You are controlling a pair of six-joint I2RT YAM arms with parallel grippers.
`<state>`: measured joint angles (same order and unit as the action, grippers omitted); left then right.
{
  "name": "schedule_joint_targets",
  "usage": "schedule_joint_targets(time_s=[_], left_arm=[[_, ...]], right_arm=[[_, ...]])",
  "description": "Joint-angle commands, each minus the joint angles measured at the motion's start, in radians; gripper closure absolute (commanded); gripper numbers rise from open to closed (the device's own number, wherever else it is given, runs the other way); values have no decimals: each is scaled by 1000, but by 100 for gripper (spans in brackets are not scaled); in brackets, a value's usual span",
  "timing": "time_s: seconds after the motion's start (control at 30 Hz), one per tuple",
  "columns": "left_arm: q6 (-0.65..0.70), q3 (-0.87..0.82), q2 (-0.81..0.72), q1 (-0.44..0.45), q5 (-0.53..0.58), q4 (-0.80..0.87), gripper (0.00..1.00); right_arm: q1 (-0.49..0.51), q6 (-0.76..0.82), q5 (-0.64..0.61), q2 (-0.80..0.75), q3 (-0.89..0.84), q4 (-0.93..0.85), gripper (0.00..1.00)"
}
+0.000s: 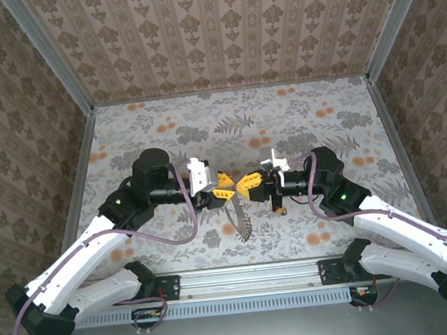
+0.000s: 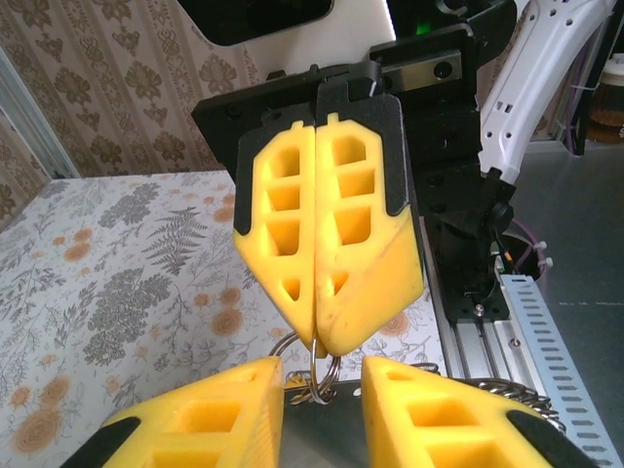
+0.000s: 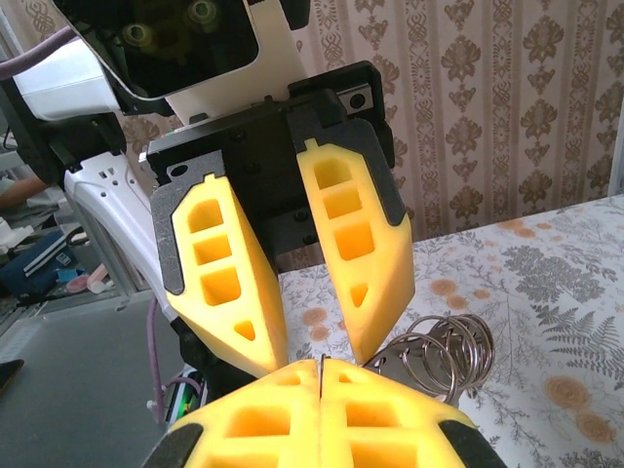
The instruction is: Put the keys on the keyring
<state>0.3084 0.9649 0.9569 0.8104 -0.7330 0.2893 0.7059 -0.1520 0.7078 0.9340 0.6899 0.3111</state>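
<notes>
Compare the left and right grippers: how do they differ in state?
The left gripper is slightly open; the right gripper is shut tight. The right gripper pinches a thin metal ring at its tips; the left gripper clamps nothing. Both are yellow-tipped and face each other.

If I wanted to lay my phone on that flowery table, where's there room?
The far half of the table is bare, back wall to mid-table, corners included. It is crowded in the middle, where the left gripper and right gripper meet tip to tip with the metal rings, and along the near edge, under both arms by the rail.
</notes>
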Motion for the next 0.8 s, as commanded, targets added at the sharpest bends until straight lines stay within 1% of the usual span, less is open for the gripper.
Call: schedule_joint_targets(time_s=[0.0,0.27,0.33,0.4,0.43,0.47,0.6,0.73,0.77], left_arm=[[34,38,14,14,17,48,74],[54,52,43,31,55,94,78],[55,51,44,32,51,90,82],[56,49,47,32,50,91,90],[57,46,45,32,49,89,96],[57,42,44,33,48,88,100],[54,35,37,33,40,85,100],[52,27,35,33,58,77,100],[51,24,34,33,67,74,100]], right_arm=[[10,3,-23,-12,1,84,100],[15,19,-76,-18,-2,82,100],[15,22,-83,-17,-1,83,100],[15,25,-96,-21,-6,86,100],[15,25,-103,-26,-12,93,100],[15,25,-111,-32,-20,99,100],[18,30,-113,-46,-41,119,100],[24,54,-117,-56,-59,117,100],[30,65,-123,-61,-66,115,98]])
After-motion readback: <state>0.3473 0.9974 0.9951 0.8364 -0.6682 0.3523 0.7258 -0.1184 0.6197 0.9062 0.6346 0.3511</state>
